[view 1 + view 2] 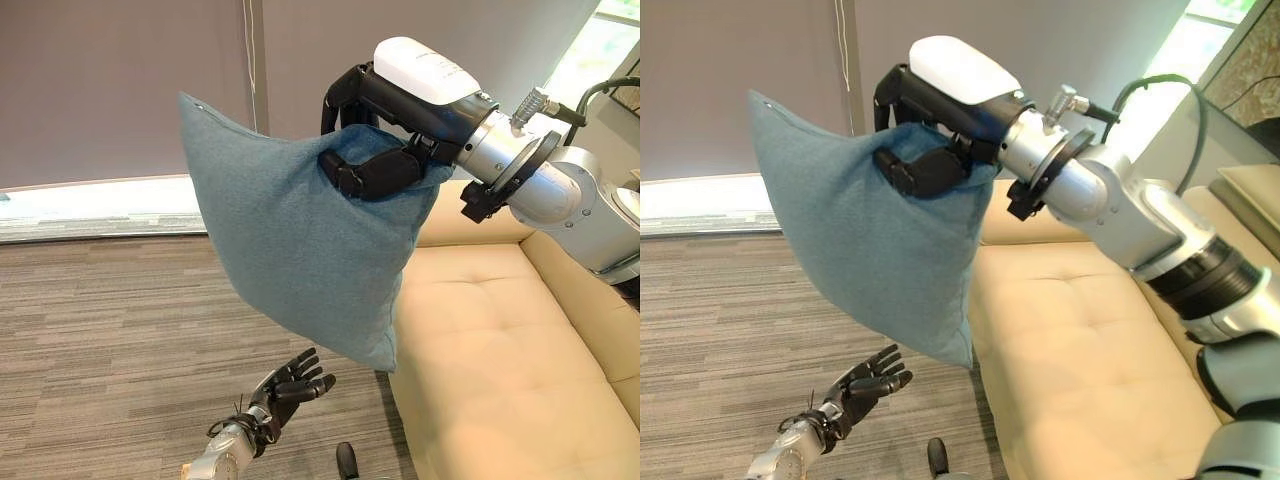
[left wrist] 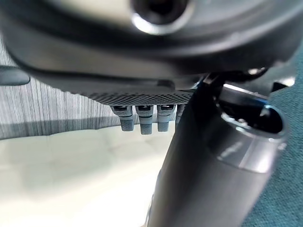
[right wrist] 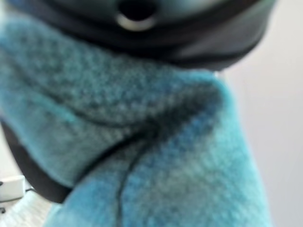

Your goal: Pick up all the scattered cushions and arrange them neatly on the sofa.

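Gripping the blue cushion (image 1: 290, 240) by one corner, the right hand (image 1: 375, 165) is holding it aloft beside the cream sofa (image 1: 500, 340). Low over the carpet (image 1: 100, 350), the left hand (image 1: 290, 385) is hanging loosely spread, holding nothing.

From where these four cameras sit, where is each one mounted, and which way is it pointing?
Left eye view: on the head, looking down at the blue cushion, cream sofa and striped carpet; the right hand grips the cushion, the left hand hangs open low.
Right eye view: beside it, same scene, more of the right arm.
Left wrist view: along the left hand, toward sofa and carpet.
Right wrist view: along the right hand, pressed against the cushion.
Shared: both eyes show cushion, sofa and both hands.
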{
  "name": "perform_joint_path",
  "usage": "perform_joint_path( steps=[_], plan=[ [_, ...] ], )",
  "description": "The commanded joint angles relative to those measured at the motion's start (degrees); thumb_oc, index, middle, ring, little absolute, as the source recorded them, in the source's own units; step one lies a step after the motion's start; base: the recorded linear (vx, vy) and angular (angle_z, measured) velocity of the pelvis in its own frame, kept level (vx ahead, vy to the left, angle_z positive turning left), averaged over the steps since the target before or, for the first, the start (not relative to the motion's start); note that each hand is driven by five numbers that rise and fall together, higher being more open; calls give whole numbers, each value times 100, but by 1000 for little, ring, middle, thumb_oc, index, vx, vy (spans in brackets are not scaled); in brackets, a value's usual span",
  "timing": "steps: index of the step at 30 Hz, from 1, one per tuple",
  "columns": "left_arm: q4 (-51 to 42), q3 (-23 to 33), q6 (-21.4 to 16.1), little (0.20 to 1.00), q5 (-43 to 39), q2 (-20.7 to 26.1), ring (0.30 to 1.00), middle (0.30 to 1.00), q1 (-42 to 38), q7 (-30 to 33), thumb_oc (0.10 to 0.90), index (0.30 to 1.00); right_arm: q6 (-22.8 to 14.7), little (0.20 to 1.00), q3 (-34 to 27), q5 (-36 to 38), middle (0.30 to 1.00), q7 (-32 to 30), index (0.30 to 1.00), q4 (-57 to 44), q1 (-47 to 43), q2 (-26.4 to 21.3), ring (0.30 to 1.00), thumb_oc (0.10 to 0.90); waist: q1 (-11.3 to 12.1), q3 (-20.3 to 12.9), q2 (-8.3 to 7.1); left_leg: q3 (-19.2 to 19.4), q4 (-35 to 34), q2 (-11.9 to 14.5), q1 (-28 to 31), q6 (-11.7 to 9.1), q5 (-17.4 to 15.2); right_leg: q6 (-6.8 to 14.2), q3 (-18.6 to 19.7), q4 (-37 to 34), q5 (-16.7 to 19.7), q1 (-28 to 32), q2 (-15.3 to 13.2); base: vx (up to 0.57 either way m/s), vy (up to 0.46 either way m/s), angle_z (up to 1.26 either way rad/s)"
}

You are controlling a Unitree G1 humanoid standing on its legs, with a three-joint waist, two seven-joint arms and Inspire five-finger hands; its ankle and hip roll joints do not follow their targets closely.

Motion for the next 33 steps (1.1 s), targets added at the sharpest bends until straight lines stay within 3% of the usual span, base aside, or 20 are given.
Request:
perform_joint_path(
  steps=[1,14,24,33],
  plan=[
    [-41,-374,-137,900,-95,152,900,900,-342,-658,800,900,-105,300,-1016,259,300,-609,300,537,-1154,275,300,400,93,-544,-317,-141,17,-25,32,-75,-502,448,-584,44,-274,171,-303,0,0,0],
    [-258,-221,-290,900,-103,161,900,900,-308,-554,800,900,-39,300,-1034,7,300,-547,300,556,-1041,357,300,400,112,-523,-341,-130,17,-14,38,-60,-520,440,-567,61,-287,144,-304,0,0,0],
    [117,845,-567,900,-682,-178,900,900,-231,342,800,900,68,300,-1245,35,300,-559,300,382,-633,221,300,400,227,-502,-439,-159,17,-13,50,-60,-508,421,-622,72,-302,168,-303,0,-2,0],
    [-261,1096,-809,900,-955,-189,900,900,-400,692,800,900,131,300,-1393,54,300,-579,300,318,-277,195,300,400,234,-494,-468,-187,17,-10,61,-68,-512,419,-649,68,-305,193,-310,0,0,0]
  ],
)
